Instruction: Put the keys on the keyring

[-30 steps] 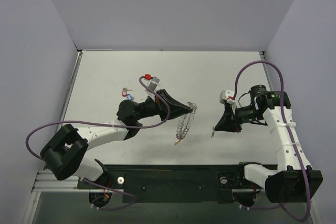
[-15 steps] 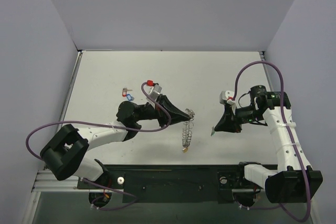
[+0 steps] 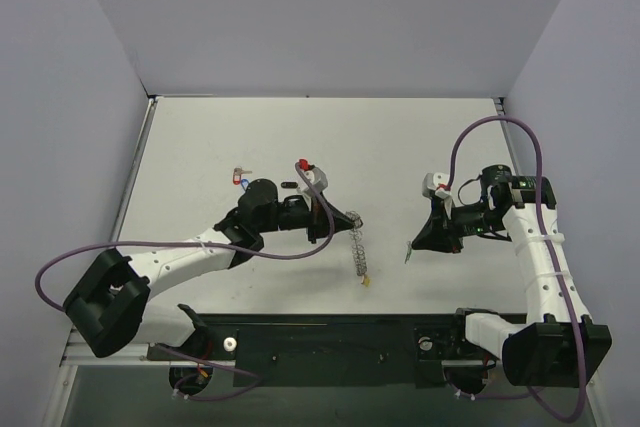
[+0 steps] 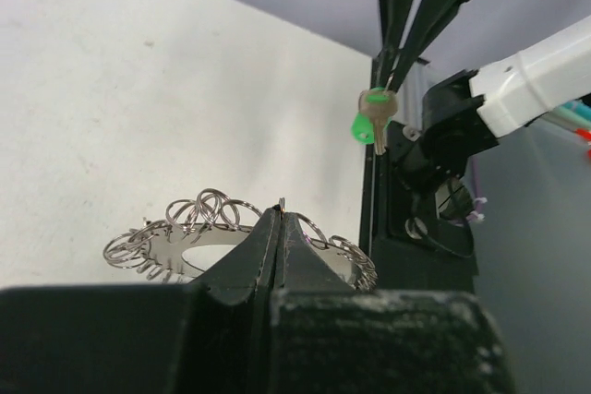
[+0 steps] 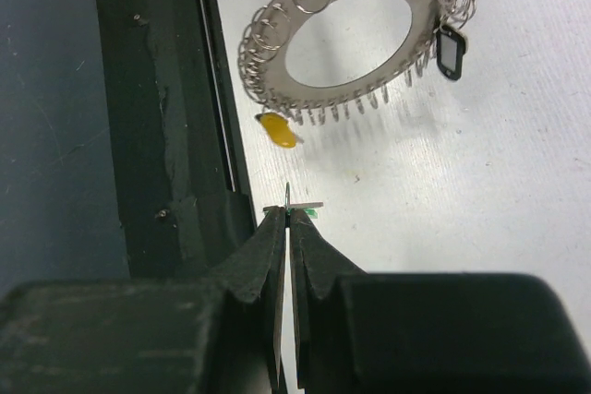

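Observation:
The keyring [image 3: 359, 247] is a silvery ring fringed with small loops, and it hangs edge-on from my left gripper [image 3: 347, 218], which is shut on its top rim. A yellow tag [image 3: 367, 280] dangles at its low end. In the left wrist view the keyring [image 4: 185, 239] spreads behind the closed tips of my left gripper [image 4: 282, 209]. My right gripper [image 3: 414, 247] is shut on a green-headed key [image 4: 373, 123], held off the table to the right of the ring. In the right wrist view my right gripper [image 5: 289, 213] faces the keyring [image 5: 420, 17], which carries its yellow tag [image 5: 279, 131] and a black tag [image 5: 451, 51].
A red and a blue key [image 3: 241, 178] lie on the table just beyond the left arm. The black base rail [image 3: 330, 337] runs along the near edge. Grey walls enclose the table on three sides.
My left arm has lowered the keyring, and the ring now hangs straighter, with its yellow tag lower. The right gripper with the green key has hardly shifted.

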You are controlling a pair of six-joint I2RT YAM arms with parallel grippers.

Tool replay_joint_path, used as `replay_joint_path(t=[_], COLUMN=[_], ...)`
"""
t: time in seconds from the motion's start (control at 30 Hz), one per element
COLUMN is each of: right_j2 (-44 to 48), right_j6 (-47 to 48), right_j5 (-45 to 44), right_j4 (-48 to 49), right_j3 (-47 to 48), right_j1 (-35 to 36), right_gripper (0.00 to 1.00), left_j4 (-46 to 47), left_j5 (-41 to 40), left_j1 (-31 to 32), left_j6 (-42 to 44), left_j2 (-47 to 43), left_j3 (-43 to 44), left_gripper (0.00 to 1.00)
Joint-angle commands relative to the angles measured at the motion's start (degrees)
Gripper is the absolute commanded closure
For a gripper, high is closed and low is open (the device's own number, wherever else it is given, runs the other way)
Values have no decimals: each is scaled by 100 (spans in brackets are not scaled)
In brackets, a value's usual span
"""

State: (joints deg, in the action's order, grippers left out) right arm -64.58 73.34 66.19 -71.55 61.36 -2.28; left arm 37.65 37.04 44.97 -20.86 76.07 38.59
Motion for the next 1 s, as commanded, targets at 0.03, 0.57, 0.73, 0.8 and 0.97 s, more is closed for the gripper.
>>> replay_joint_path(t=[0.03,0.57,0.73,0.8,0.97], right_j2=[50,33,-204,-422,-1100], right_j6=[31,-959,-3086,-3554,-4125], right_j5=[69,-334,-1396,-1844,-2732], right_j4=[-105,884,2293,2610,2699], right_j3=[-72,-265,-476,-494,-318], right_j1=[-88,-237,-246,-246,-255], right_gripper=[100,100,100,100,100], left_j4=[-1477,-4924,-5347,-5295,-4768], left_j5=[-574,-1805,-1787,-1823,-2095], left_j1=[117,724,732,724,619], left_j6=[811,1884,1840,1805,1428], left_j2=[-146,1434,2306,2578,2659], left_j3=[597,2915,3576,3665,3323], left_gripper=[100,100,100,100,100])
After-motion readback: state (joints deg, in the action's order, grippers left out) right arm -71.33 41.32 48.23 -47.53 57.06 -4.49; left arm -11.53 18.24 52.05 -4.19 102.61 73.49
